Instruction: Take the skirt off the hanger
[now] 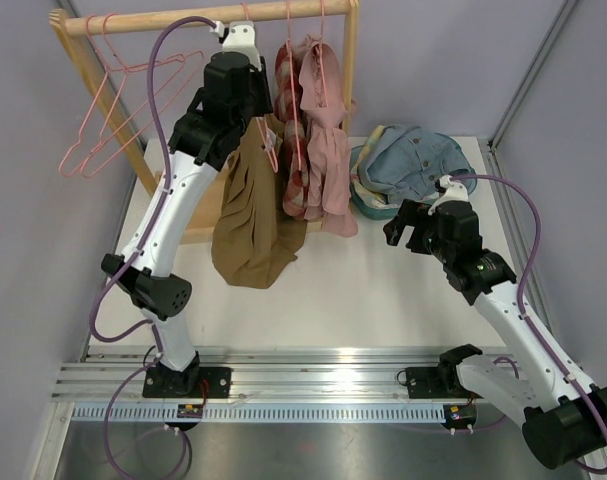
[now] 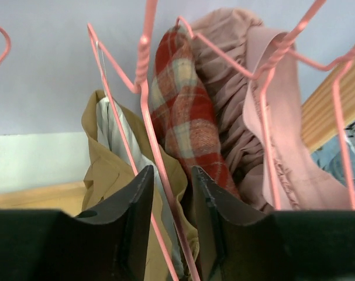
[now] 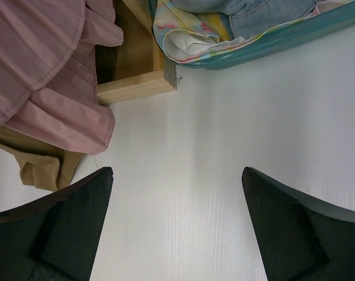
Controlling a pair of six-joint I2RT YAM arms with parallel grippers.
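Note:
The tan skirt point(image 1: 251, 225) hangs from a pink wire hanger point(image 1: 273, 150) on the wooden rack, reaching down to the white table. In the left wrist view the skirt point(image 2: 107, 175) shows a pale lining. The hanger's wire point(image 2: 157, 158) runs up between the fingers of my left gripper point(image 2: 172, 170). The jaws stand narrow on either side of the wire, with a small gap on each side. My right gripper point(image 1: 403, 228) hovers well above the table to the right of the rack. In its own view the right gripper point(image 3: 177, 172) is wide open with nothing in it.
A red plaid garment point(image 1: 295, 150) and a pink garment point(image 1: 328, 150) hang right beside the skirt. Empty pink hangers point(image 1: 103, 130) hang at the rail's point(image 1: 183, 20) left end. A teal basket point(image 1: 361, 205) of denim and other clothes stands at the back right. The rack's wooden foot point(image 3: 136, 88) lies ahead of the right gripper.

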